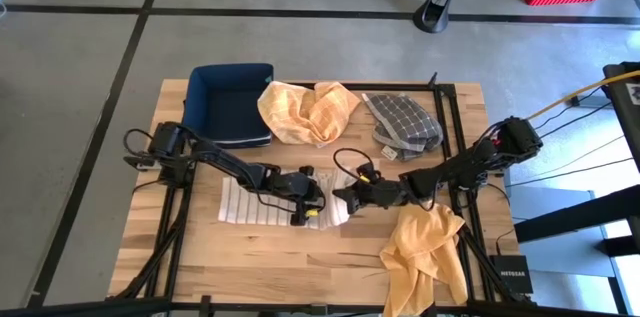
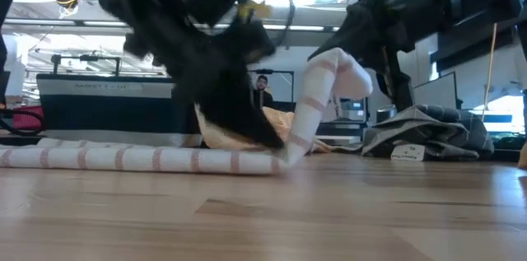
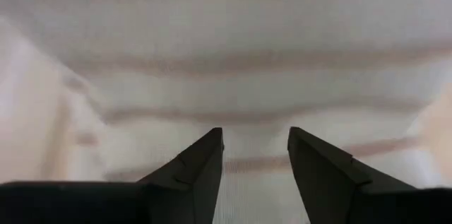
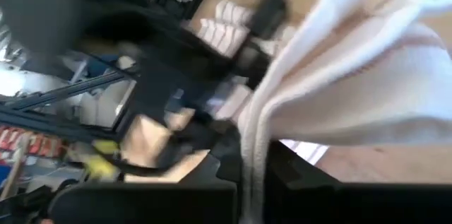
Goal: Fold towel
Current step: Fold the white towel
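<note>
A white towel with faint red stripes (image 1: 268,202) lies flat along the table's middle; its left part (image 2: 123,159) rests on the wood. Its right end (image 2: 333,80) is raised, and my right gripper (image 1: 346,197) is shut on it, coming in from the table's right. My left gripper (image 1: 312,209) stands just left of that, low over the towel. Its fingers (image 3: 205,160) are apart, and striped cloth fills the left wrist view and shows in the gap between them. I cannot tell whether they touch the cloth. My right gripper pinches the towel's right end by an edge (image 4: 256,155) between its two fingers. It comes from the table's right, slanting a little downward. That end is lifted clear, and the cloth slopes down from it to the part (image 2: 284,156) that lies on the table.
A blue basket (image 1: 232,102) stands at the far left, with an orange cloth (image 1: 305,112) and a grey checked cloth (image 1: 402,122) beside it. Another orange cloth (image 1: 425,252) lies at the near right, hanging over the edge. A person (image 2: 262,88) is far behind the table.
</note>
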Controlling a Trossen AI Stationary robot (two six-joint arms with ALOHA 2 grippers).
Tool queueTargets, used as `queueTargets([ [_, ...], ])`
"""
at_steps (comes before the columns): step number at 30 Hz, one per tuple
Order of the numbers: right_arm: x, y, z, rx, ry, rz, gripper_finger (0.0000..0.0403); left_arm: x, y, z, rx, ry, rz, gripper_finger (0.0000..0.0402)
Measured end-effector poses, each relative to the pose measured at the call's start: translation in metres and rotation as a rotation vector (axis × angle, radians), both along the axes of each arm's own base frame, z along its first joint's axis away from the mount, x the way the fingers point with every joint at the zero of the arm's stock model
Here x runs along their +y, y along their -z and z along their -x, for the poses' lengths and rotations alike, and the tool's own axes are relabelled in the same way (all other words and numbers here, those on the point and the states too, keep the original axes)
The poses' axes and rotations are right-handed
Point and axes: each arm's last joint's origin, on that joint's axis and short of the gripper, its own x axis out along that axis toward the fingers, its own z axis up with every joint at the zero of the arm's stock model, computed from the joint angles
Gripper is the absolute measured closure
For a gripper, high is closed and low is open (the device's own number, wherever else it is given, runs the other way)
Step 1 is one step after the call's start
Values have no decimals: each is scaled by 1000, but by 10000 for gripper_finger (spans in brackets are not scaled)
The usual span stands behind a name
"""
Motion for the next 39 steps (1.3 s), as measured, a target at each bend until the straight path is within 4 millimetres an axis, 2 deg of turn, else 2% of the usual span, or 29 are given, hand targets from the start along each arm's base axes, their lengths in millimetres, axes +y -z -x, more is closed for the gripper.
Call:
queueTargets([
  [4, 0, 1, 0, 11, -4, 49, 381, -3, -34, 16, 30, 2, 12, 247],
  [8, 0, 1, 0, 12, -17, 49, 388, -5, -43, 38, 184, -32, 36, 247],
  [10, 0, 2, 0, 15, -27, 45, 386, -6, -37, 46, 250, -57, 49, 247],
  [14, 0, 2, 0, 15, -25, 41, 383, -7, -9, 57, 335, -94, 59, 247],
  [18, -1, -2, -3, -32, -2, 33, 386, -8, 7, 51, 262, -127, 90, 247],
  [23, -7, -4, -14, -64, 3, 31, 384, -11, 14, 36, 129, -127, 136, 247],
  [29, -11, -15, -43, -89, -44, 80, 383, -12, 14, 32, 85, -95, 107, 247],
  [32, -10, -21, -55, -106, -84, 94, 382, -11, 3, 34, 62, -102, 100, 247],
  [35, -9, -23, -57, -104, -94, 107, 382, -10, -17, 41, 87, -99, 90, 247],
  [39, -9, -20, -56, -62, -95, 113, 382, -12, -44, 65, 186, -108, 84, 247],
])
